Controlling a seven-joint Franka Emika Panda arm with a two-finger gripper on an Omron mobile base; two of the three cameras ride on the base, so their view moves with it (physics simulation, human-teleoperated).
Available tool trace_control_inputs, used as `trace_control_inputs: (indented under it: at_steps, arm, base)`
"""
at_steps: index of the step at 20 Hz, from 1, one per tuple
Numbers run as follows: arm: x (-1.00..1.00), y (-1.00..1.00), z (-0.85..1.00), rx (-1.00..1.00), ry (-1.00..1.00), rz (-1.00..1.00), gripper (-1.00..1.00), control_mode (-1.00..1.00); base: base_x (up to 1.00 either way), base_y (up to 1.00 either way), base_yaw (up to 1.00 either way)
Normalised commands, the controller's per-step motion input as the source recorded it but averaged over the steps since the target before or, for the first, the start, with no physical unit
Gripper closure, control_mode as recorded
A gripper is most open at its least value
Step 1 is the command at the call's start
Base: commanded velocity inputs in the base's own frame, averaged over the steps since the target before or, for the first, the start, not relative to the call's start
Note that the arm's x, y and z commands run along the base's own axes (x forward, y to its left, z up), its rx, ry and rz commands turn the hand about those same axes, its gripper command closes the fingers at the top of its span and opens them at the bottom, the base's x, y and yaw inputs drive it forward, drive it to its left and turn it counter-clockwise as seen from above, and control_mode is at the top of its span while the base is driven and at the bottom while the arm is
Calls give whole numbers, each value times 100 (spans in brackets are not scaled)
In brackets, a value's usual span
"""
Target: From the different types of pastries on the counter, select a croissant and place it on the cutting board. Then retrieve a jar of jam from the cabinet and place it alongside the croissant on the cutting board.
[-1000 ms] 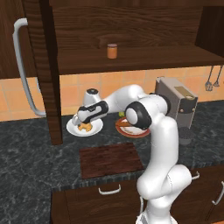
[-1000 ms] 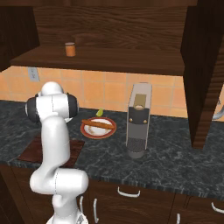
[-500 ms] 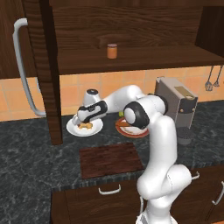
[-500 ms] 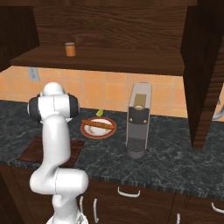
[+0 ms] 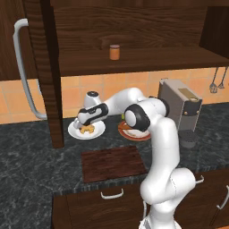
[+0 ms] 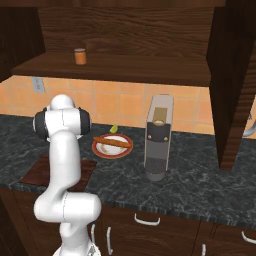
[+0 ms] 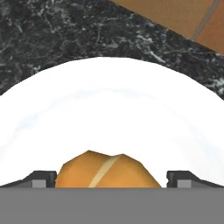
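A: What is the room like?

B: It is a kitchen. The bench (image 5: 27, 152) is dark stone with white lines. Behind it is an orange tile wall (image 6: 120, 102). Above is a dark wood cabinet (image 5: 134, 27) with a long grey handle (image 5: 24, 71).

A: What sits on the bench?

B: A white plate (image 5: 87, 129) with the croissant (image 5: 86, 130) on it. The cutting board (image 5: 112, 163) lies in front of the white plate, nearer the robot, and is bare. To the right of the white plate is a red-rimmed plate (image 6: 112, 147) with a long brown pastry stick (image 6: 113, 142). Farther right stands a grey coffee machine (image 6: 158, 135).

A: And the jam?

B: The jar of jam (image 5: 115, 52) is on the cabinet shelf, up above the white plate.

A: What about the end effector?

B: The end effector (image 7: 111, 177) is spread wide, low over the white plate, with the croissant between its tips. I cannot tell if they touch it.
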Motion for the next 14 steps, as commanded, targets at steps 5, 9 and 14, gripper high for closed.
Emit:
trace_control_inputs:
  at_steps: [5,9,14]
  arm:
    - [0,0,-4,0,0,3,-100,-100]
    - [0,0,-11,1,0,0,-100,-100]
    - [0,0,-3,1,0,0,-100,-100]
  base:
    - [0,0,0]
    - [0,0,0]
    - [0,0,0]
